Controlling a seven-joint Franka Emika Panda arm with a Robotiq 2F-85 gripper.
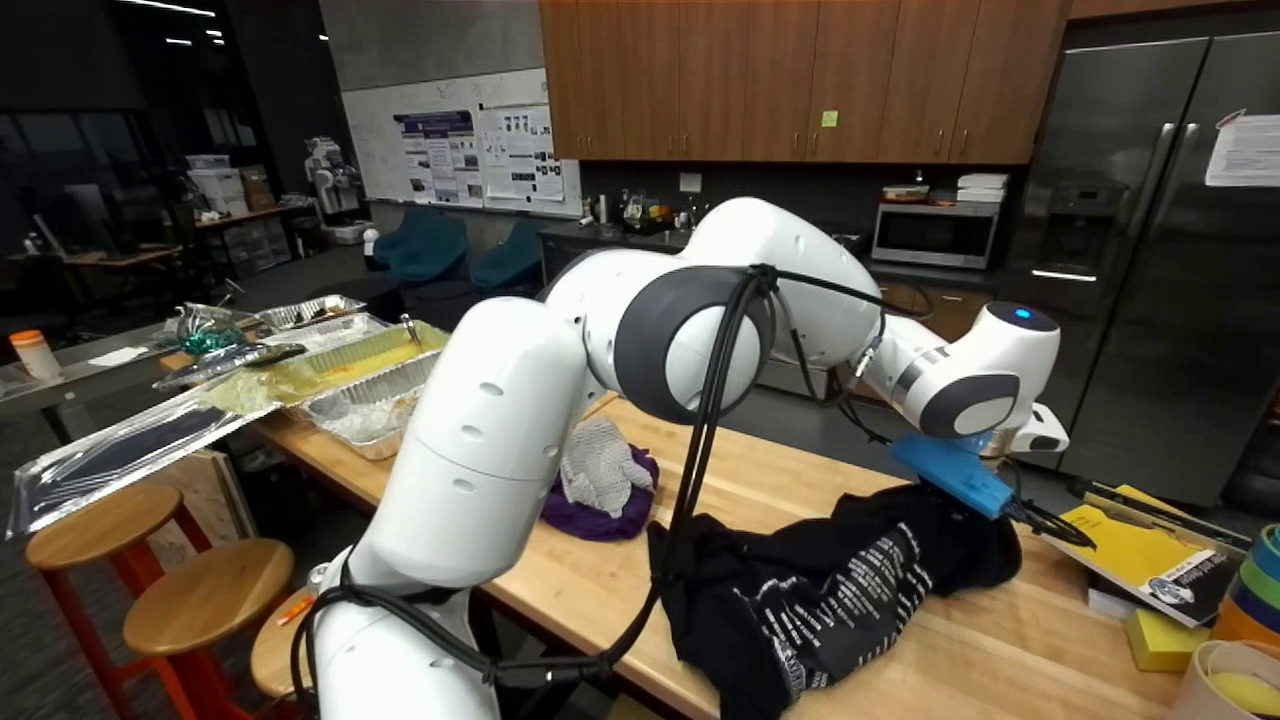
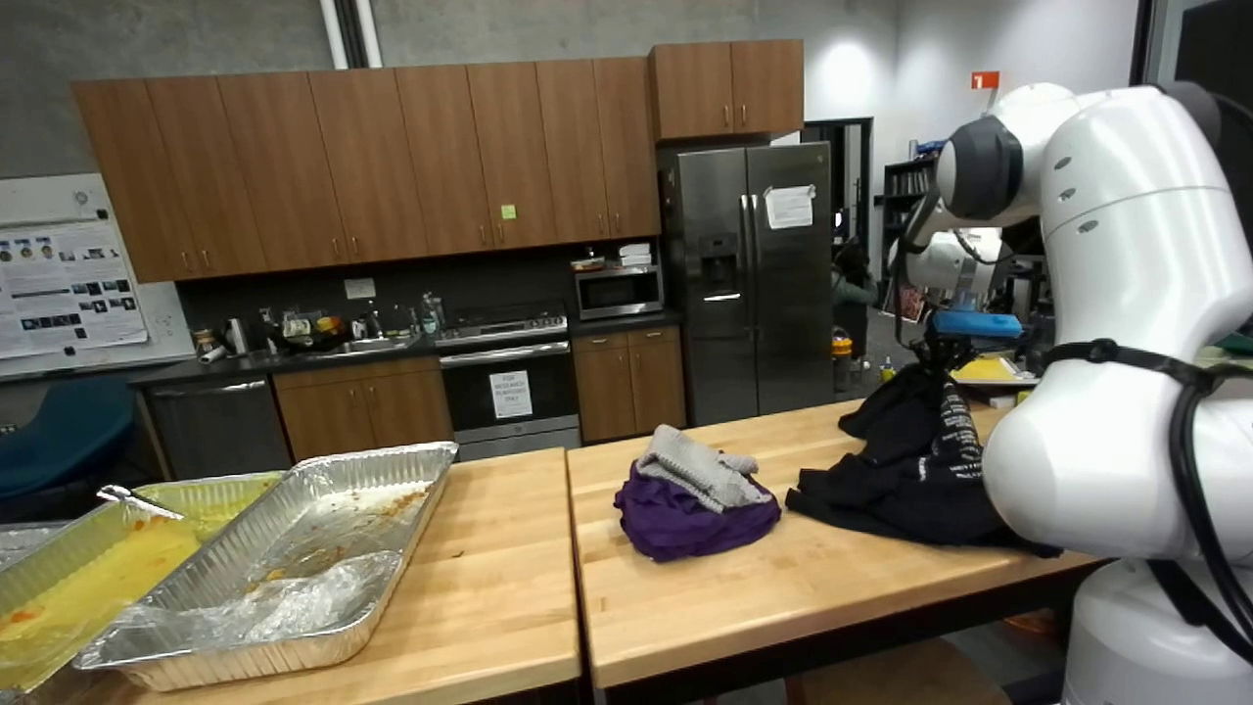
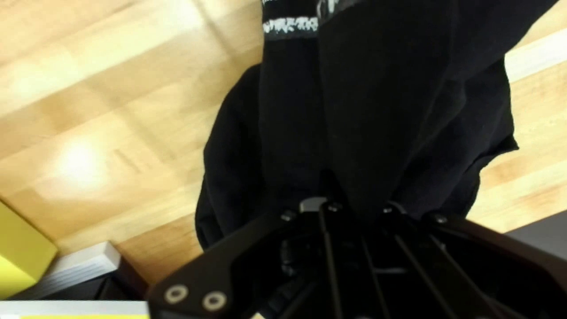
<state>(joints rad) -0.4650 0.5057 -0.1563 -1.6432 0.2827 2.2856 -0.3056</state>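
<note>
Your jaws, closest in the wrist view, are drawn together with a fold of one black garment (image 3: 292, 133) between them; the rest lies crumpled on the desk (image 3: 133, 146), its rows of white print (image 1: 870, 590) too small for you to read. Near it you have one yellow block (image 3: 22, 248); farther along, one grey cloth (image 2: 695, 468) rests on one purple cloth (image 2: 675, 524). Across the room, one oven sign (image 2: 510, 395) reads "FOR RESEARCH PURPOSES", its last line unclear.
</note>
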